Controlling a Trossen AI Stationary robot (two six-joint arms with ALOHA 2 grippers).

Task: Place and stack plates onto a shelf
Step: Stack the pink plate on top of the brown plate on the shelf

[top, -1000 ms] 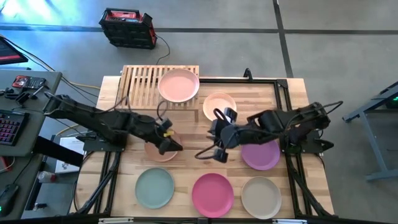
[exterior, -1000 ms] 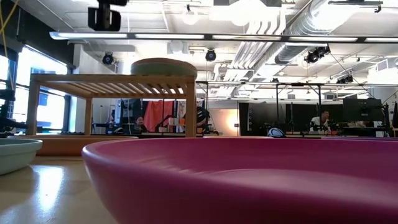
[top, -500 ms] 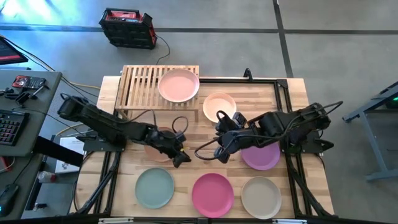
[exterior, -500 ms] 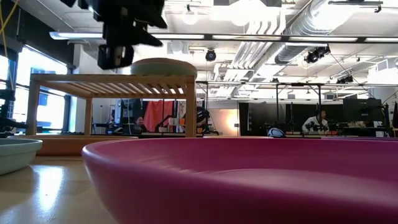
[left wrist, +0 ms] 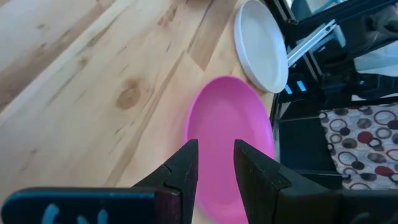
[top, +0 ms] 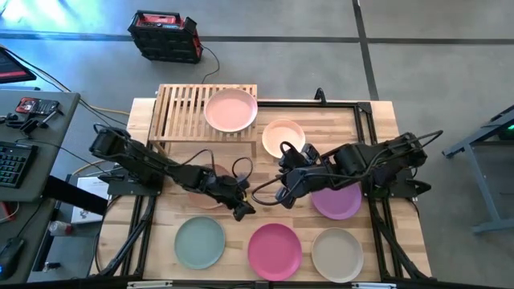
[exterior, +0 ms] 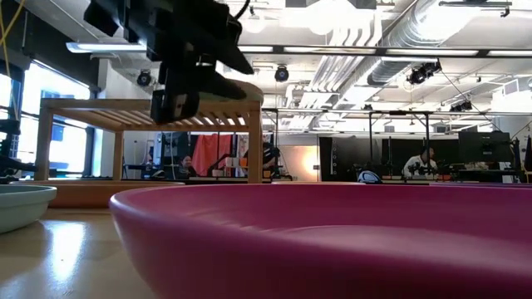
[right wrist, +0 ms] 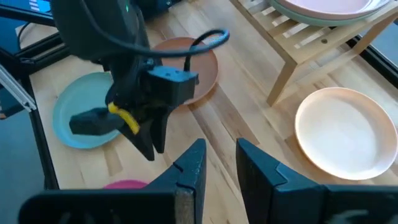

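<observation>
Overhead, left gripper (top: 243,210) above the wooden surface (top: 249,181) near the magenta plate (top: 275,250), pink plate (top: 230,110) on the shelf (top: 181,108), right gripper (top: 283,201) mid-surface; left wrist view, empty jaws narrowly apart over the magenta plate; right wrist view, empty jaws narrowly apart, peach plate (right wrist: 341,140) beside the shelf.

Pink plate (top: 230,110) flat atop slatted shelf (top: 186,109). Magenta plate (top: 275,250) just beyond left gripper (top: 243,212); brown plate (top: 210,189) behind it; peach plate (top: 283,136) near right gripper (top: 286,198).
</observation>
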